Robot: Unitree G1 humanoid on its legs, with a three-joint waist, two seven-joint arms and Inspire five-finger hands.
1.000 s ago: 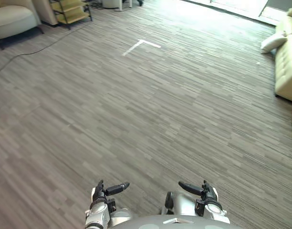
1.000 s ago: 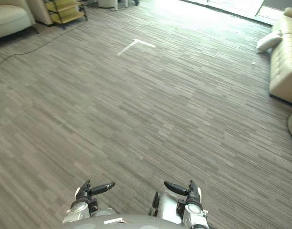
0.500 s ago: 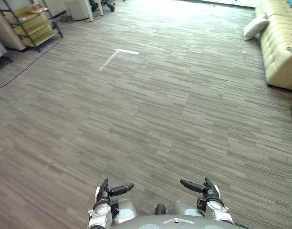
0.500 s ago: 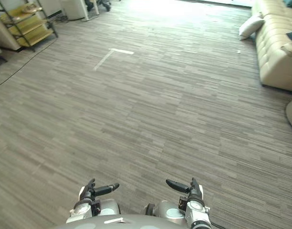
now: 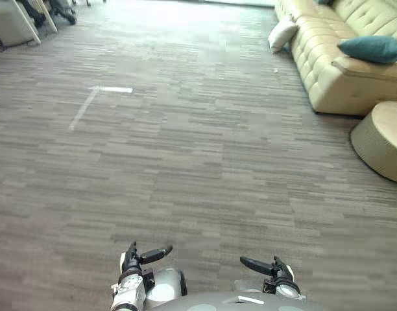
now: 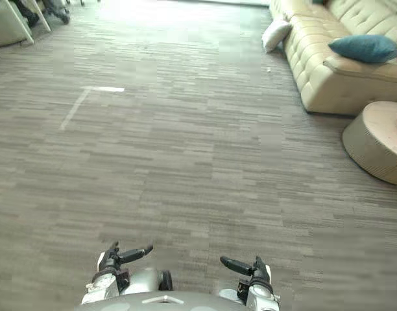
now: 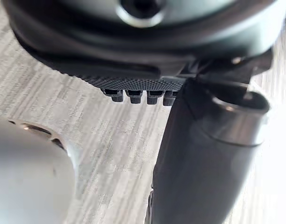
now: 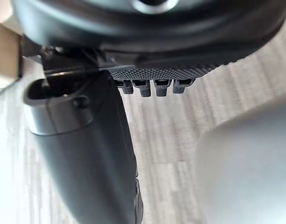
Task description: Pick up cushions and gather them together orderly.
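Asker: How many cushions can you count?

Me: Three. There's one teal cushion (image 5: 373, 48) at two o'clock, lying on the seat of the sofa (image 5: 328, 78), and another at its far end, cut off by the top edge. There's also one white cushion (image 5: 283, 34) at one o'clock, propped against the side of that sofa, low down by the floor (image 5: 198, 168). The white one and the nearer teal one are well apart, with a long stretch of sofa between them.

Asker: And what is holding what?

Me: There's one sofa, and the cushions I can see resting on it are the teal ones. One round tan stool (image 5: 380, 139) stands at three o'clock, near the front of the sofa.

Asker: What about your own hands?

Me: I have two, both low in front of me. My left robot hand (image 5: 135, 259) is at seven o'clock and my right robot hand (image 5: 276, 269) is at five o'clock. Both are empty. In each wrist view the fingers (image 7: 132, 96) sit in a loose row with the thumb standing out beside them. Past the row there is bare floor, and on the right the fingers (image 8: 162, 87) look the same. Neither hand touches a cushion, and all three cushions are far off across the floor.

Asker: Is there anything else on that floor?

Me: There's one white tape mark (image 5: 114, 89), bent like a corner, at ten o'clock. At eleven o'clock there's one pale piece of furniture (image 5: 13, 23), cut off by the edge, so I cannot tell what it is.
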